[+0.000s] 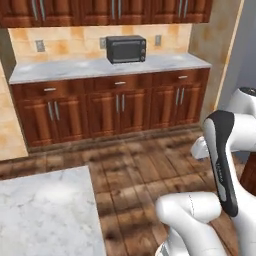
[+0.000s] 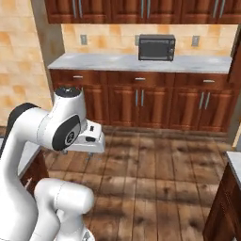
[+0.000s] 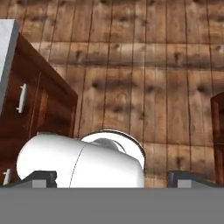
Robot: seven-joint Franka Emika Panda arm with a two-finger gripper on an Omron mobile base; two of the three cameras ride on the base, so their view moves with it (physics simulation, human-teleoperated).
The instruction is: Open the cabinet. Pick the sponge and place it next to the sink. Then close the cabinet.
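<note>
Overhead, closed cabinet (image 1: 112,10) doors, well apart from wide-open gripper (image 3: 112,179) aimed at floor.

Left and right base views: behind the arm, facing forward across the wooden floor (image 1: 135,165) toward a distant bench (image 1: 100,67) carrying a toaster oven (image 1: 126,48). Hand view: looking straight down, high above the floor.
</note>
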